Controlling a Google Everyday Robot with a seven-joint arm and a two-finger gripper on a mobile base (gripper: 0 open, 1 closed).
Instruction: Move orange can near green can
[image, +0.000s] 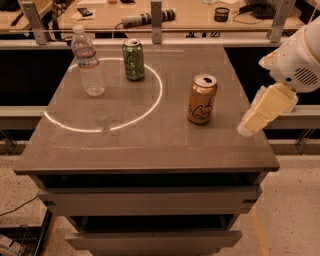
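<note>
The orange can (202, 99) stands upright on the right half of the grey table (145, 145), with a silver top and a pale scribbled logo. The green can (133, 59) stands upright at the back middle of the table, well apart from the orange can. The gripper (255, 120) hangs from the white arm at the right edge of the view, over the table's right side, to the right of the orange can and not touching it.
A clear plastic water bottle (88, 61) stands at the back left, left of the green can. A bright ring of light (150, 107) lies on the tabletop. Behind the table is a rail with posts (157, 22) and a cluttered bench.
</note>
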